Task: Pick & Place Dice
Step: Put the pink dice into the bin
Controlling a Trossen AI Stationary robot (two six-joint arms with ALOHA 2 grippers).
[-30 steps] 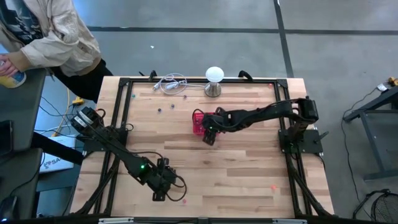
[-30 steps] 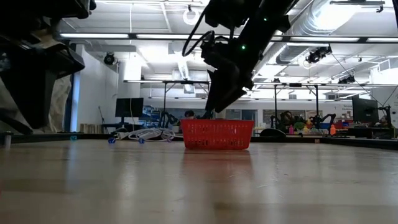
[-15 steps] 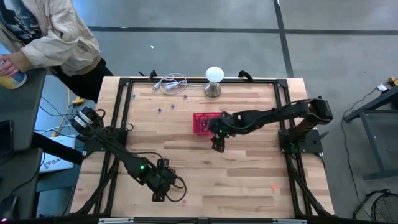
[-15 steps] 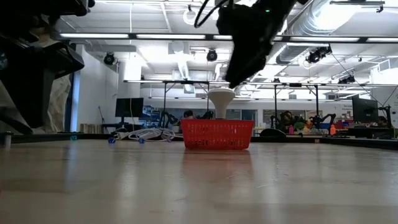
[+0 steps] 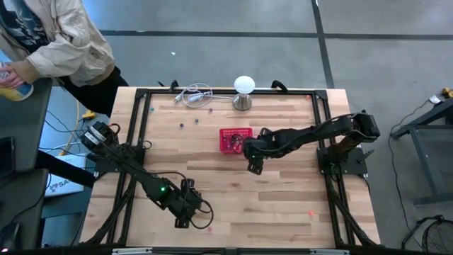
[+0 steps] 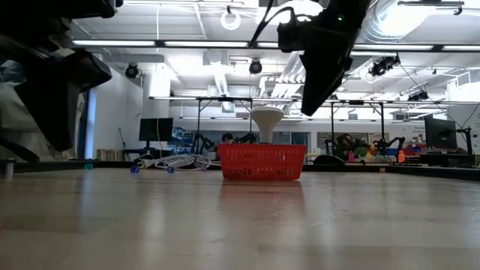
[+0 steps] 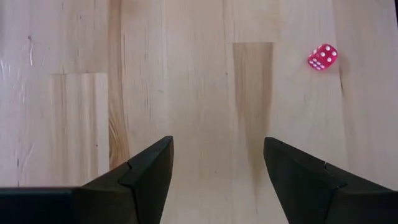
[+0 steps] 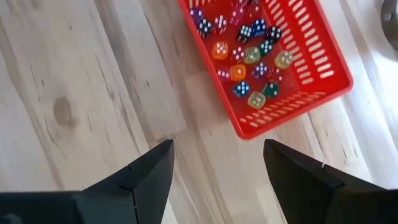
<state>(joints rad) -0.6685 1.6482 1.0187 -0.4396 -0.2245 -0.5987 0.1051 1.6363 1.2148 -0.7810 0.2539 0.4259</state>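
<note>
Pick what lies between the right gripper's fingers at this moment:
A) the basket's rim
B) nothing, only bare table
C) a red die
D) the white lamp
B: in the right wrist view the right gripper stands open over bare wood, with the red basket of dice apart from it, farther off.

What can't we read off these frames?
- Dice in the red basket: the right wrist view's edge cuts off its far end, so no full count.
- Loose dice on the table: mere specks from above, faces unreadable.
- Left gripper: the high view hides its fingertips under the arm.
- Pink die: only the left wrist view shows its pips.
- Right gripper: a silhouette in the low view.
</note>
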